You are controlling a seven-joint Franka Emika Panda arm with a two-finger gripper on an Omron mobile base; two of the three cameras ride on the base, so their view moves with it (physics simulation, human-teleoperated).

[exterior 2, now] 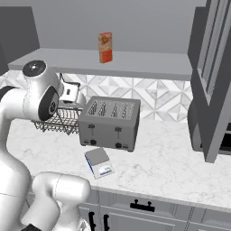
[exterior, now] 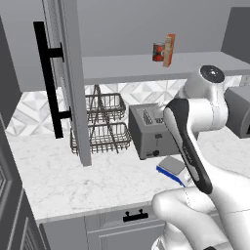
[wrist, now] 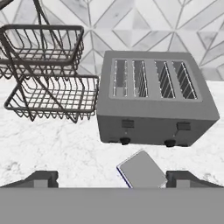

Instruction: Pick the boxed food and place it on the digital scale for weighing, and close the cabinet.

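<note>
The boxed food (exterior: 169,50) (exterior 2: 105,47), an orange-red carton, stands upright on the grey inner shelf of the cabinet (exterior: 127,66), right beside a short red can (exterior: 157,52). The cabinet's left door (exterior: 71,83) hangs open with its long black bar handle (exterior: 48,78); its right door (exterior 2: 212,81) is open too. On the counter in front of the toaster lies the digital scale (exterior: 172,165) (exterior 2: 99,161) (wrist: 142,169), blue-edged with a pale top. My gripper (wrist: 113,179) is open and holds nothing, hovering above the counter and looking down on the toaster and scale, well below the shelf.
A grey four-slot toaster (exterior: 149,129) (exterior 2: 109,122) (wrist: 153,103) stands mid-counter, with a two-tier wire basket rack (exterior: 105,124) (wrist: 48,74) to its left. A dark appliance (exterior 2: 196,122) sits at the right. Drawers with small black handles (exterior 2: 144,206) run under the counter edge.
</note>
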